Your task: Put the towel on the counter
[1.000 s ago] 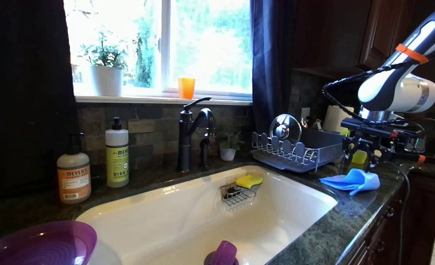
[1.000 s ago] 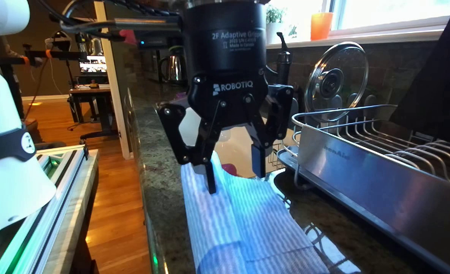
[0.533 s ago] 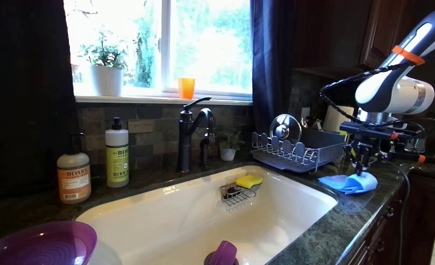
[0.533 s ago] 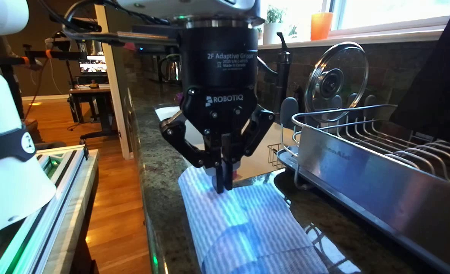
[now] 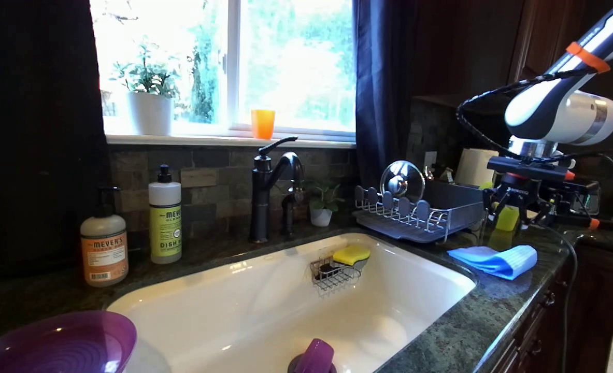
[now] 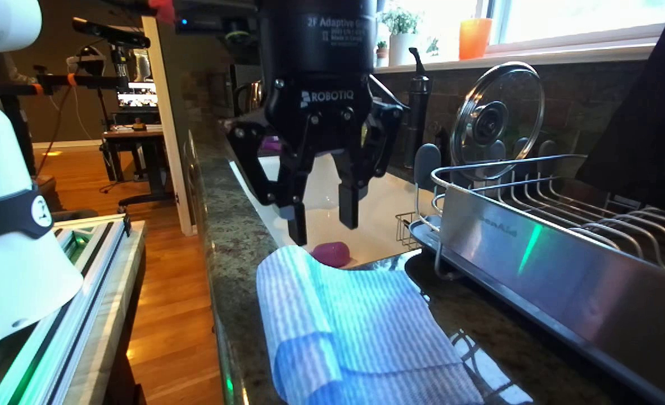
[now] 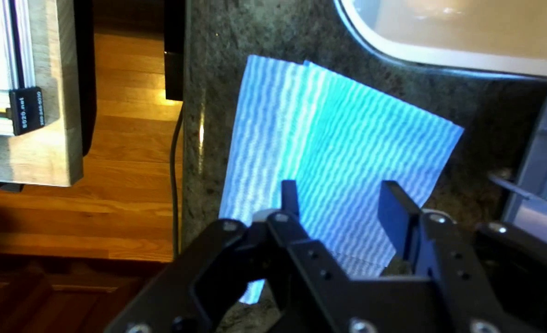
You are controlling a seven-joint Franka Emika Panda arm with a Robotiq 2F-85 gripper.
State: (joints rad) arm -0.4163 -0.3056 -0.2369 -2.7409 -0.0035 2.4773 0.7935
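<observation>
A blue striped towel lies loosely folded on the dark stone counter [image 6: 228,242]. The towel shows in both exterior views [image 5: 511,262] [image 6: 383,320], with a raised, curled fold along one side. In the wrist view the towel [image 7: 347,125] spreads beneath the fingers, between the counter edge and the sink corner. My gripper [image 6: 323,229] is open and empty, a little above the towel and apart from it. The gripper also shows in the wrist view [image 7: 340,185], with bare towel seen between its fingers. The gripper arm's lower links hide part of the towel there.
A metal dish rack [image 6: 489,242] with a glass lid [image 6: 498,121] stands close beside the towel. The white sink [image 5: 265,305] holds a purple cup [image 5: 316,355] and a wire caddy with a yellow sponge [image 5: 351,254]. A faucet [image 5: 261,199] stands behind the sink.
The gripper was open low at the towel, then nearly shut on or at it half a second ago. Now it has opened and risen above the towel. The towel's fold has shifted slightly.
</observation>
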